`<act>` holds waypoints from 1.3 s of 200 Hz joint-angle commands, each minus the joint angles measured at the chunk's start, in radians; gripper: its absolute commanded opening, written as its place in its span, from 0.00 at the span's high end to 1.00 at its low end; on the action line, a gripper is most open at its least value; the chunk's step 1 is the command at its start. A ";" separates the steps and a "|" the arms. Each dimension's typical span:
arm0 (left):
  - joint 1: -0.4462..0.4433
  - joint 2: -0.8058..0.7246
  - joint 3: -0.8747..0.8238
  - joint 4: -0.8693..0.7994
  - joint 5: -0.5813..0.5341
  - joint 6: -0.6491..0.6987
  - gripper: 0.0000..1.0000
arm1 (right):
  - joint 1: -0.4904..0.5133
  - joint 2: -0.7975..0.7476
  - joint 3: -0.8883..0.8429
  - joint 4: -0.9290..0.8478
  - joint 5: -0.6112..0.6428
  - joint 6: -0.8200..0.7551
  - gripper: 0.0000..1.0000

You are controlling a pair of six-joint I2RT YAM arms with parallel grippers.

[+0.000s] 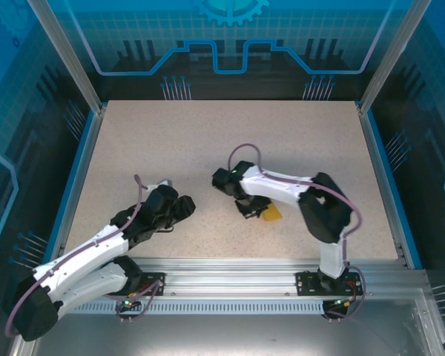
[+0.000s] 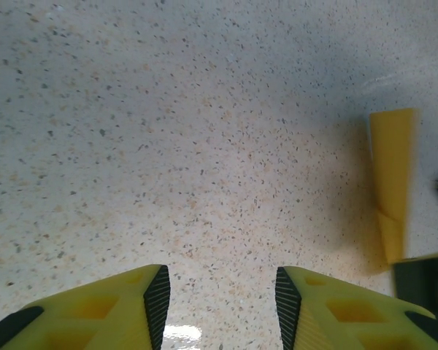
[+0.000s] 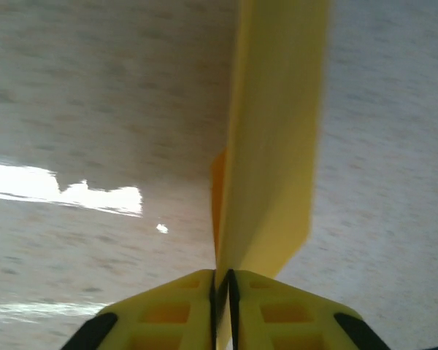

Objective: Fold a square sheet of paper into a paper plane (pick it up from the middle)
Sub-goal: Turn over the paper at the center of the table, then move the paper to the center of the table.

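The paper plane (image 3: 274, 146) is a slim folded piece of orange-yellow paper, and it rises straight out from between my right gripper's (image 3: 223, 281) pads, which are shut on its lower edge. From above, the plane (image 1: 271, 213) pokes out beside the right gripper (image 1: 248, 210) just right of the table's middle, close to the surface. My left gripper (image 2: 223, 292) stands open over bare table with nothing between its fingers. The plane (image 2: 393, 175) lies off to its right, apart from it. In the top view the left gripper (image 1: 187, 206) sits left of the right one.
The speckled beige table (image 1: 230, 141) is bounded by blue side rails (image 1: 80, 170) and a metal rail (image 1: 230, 267) along the near edge where the arm bases are bolted. Glare patches show on the surface near both grippers.
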 commanded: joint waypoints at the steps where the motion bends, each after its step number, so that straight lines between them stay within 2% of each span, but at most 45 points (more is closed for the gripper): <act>1: 0.012 -0.081 -0.026 -0.108 -0.054 0.009 0.52 | 0.058 0.080 0.108 0.018 -0.126 0.042 0.82; 29: 0.021 -0.184 -0.061 -0.167 -0.060 -0.001 0.50 | 0.071 0.092 0.142 0.111 -0.267 0.019 0.73; 35: 0.022 -0.201 -0.070 -0.172 -0.059 -0.004 0.49 | 0.069 0.075 0.128 0.141 -0.300 0.015 0.69; 58: 0.024 -0.241 -0.102 -0.133 -0.015 -0.010 0.48 | 0.044 -0.050 0.053 0.251 -0.388 0.000 0.54; 72: 0.024 -0.236 -0.117 -0.075 0.032 -0.010 0.47 | 0.012 -0.168 -0.023 0.310 -0.407 -0.011 0.54; 83: 0.023 -0.211 -0.125 -0.005 0.076 -0.007 0.47 | -0.026 -0.281 -0.110 0.352 -0.376 -0.006 0.53; 95: 0.022 -0.163 -0.123 0.052 0.116 -0.010 0.47 | -0.102 -0.411 -0.230 0.425 -0.378 -0.005 0.50; 117: -0.002 -0.029 -0.079 0.144 0.157 0.000 0.48 | -0.283 -0.619 -0.439 0.538 -0.473 -0.015 0.46; 146: -0.077 0.201 0.031 0.210 0.158 0.012 0.48 | -0.478 -0.781 -0.618 0.567 -0.561 -0.091 0.27; 167: -0.134 0.367 0.128 0.217 0.154 0.010 0.47 | -0.564 -0.764 -0.672 0.604 -0.688 -0.151 0.28; 200: -0.193 0.558 0.220 0.281 0.169 -0.038 0.46 | -0.576 -0.670 -0.716 0.696 -0.812 -0.176 0.31; 216: -0.197 0.602 0.240 0.287 0.174 -0.051 0.46 | -0.576 -0.642 -0.744 0.751 -0.839 -0.170 0.31; 260: -0.195 0.622 0.244 0.288 0.144 -0.056 0.43 | -0.574 -0.545 -0.720 0.761 -0.846 -0.192 0.31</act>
